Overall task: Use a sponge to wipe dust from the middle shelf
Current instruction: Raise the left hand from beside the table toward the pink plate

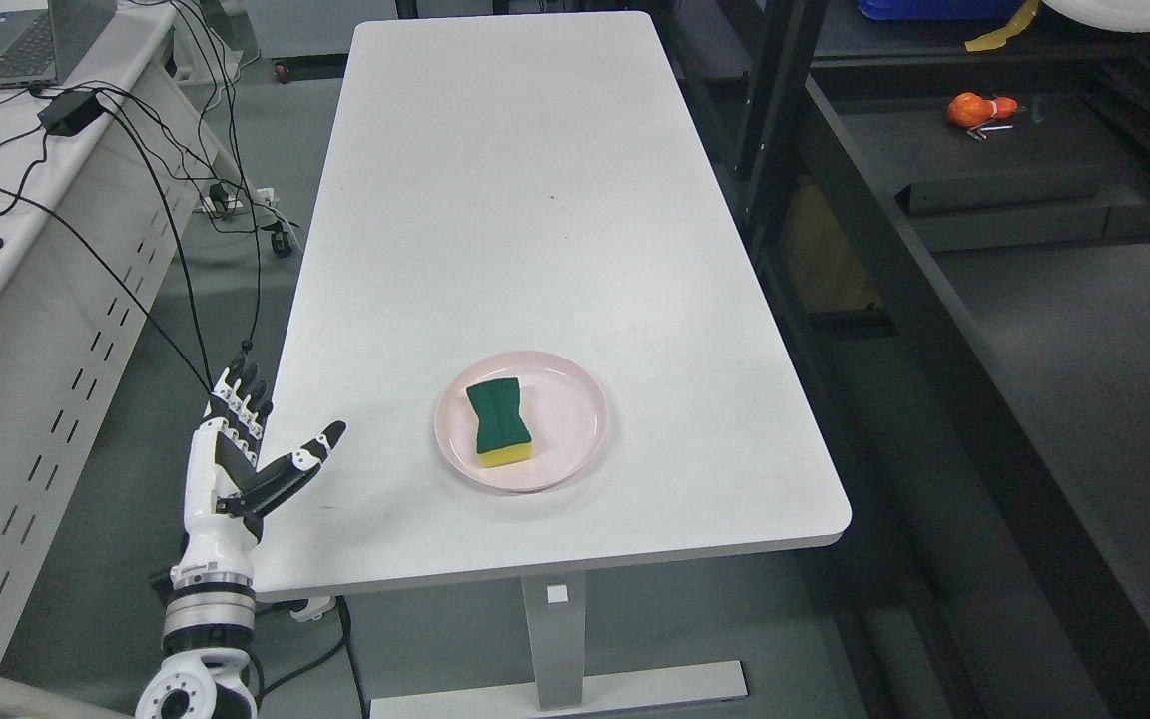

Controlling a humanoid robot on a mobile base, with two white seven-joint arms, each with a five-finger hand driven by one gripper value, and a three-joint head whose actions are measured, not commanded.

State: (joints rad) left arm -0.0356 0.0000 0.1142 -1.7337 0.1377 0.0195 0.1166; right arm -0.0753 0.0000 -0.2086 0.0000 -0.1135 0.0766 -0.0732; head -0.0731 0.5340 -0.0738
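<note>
Task status: not started, judging by the layout. The sponge lies green side up, yellow layer beneath, on a pink plate near the front of the white table. Nothing touches the sponge.

Left hand: raised at the table's front left corner, palm facing the plate, fingers extended upward and thumb spread toward the plate. It holds nothing. It is well apart from the plate, and most of it hangs beside the table edge rather than over the top.

Right hand: not in view.

Remaining steps, as judged:
1. Move a hand to the plate and grasp the sponge.
2. Carry the sponge to the dark rack at the right.
3. Wipe the middle shelf.

All three steps remain to be done.

Limits of the view:
- The rack is cut off by the right and top edges. Several dark levels show, but which one counts as the middle shelf cannot be determined.
- No dust is discernible on any shelf surface; the surfaces are dark and seen at a shallow angle.
- A small orange object rests on an upper level; its identity is unclear.
- The left forearm is cut off at the bottom edge.
- The desk at the left carries a laptop and cables, only partly in frame.
</note>
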